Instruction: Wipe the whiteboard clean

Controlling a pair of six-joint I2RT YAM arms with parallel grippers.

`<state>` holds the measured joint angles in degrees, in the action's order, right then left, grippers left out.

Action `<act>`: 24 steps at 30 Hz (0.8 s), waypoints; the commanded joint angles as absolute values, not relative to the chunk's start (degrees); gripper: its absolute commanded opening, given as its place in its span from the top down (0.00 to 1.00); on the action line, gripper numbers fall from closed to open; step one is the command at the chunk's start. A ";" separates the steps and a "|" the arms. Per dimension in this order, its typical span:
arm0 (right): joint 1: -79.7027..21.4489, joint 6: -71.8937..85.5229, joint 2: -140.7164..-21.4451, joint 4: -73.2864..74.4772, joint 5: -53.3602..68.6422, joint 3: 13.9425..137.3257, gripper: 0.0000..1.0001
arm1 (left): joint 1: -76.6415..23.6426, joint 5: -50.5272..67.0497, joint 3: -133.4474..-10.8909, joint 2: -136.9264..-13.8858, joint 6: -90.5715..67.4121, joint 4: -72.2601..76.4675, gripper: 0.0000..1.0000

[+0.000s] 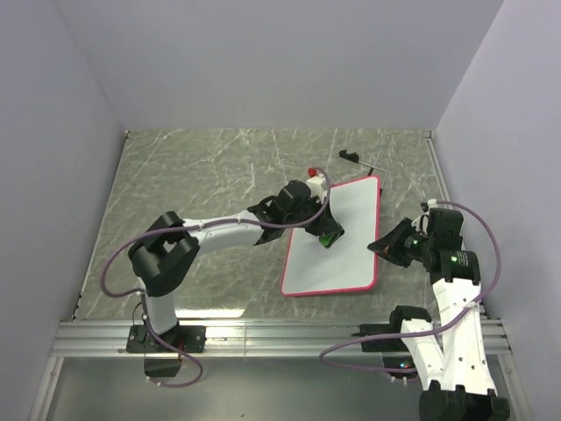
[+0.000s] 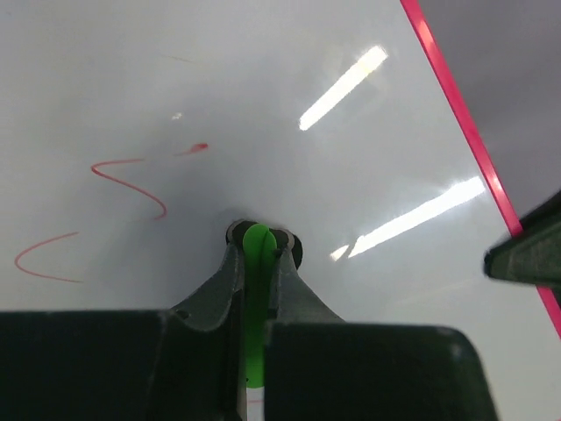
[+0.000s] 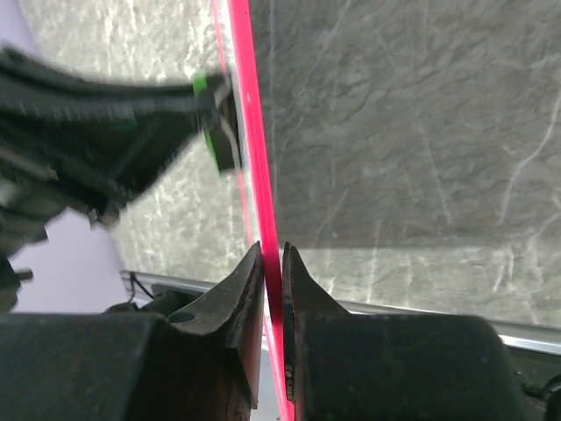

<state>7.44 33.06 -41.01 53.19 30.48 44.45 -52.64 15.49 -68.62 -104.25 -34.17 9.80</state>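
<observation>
The whiteboard is held up right of centre over the table, white with a red-pink rim. In the left wrist view the whiteboard carries red scribbles at the left. My left gripper is shut on a small green block and presses it against the board just right of the scribbles. My right gripper is shut on the board's right rim, which runs between its fingers in the right wrist view. The green block and left gripper show there on the board's far side.
A red-capped marker lies by the board's far left corner. A small black object with a thin wire lies beyond the board's far edge. The table is marbled grey-green, with walls on three sides and a metal rail at the near edge.
</observation>
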 commanded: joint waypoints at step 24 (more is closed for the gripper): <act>7.03 30.32 -42.89 57.83 36.39 42.80 1.00 | -50.70 27.22 -85.25 -120.59 -30.49 7.30 1.00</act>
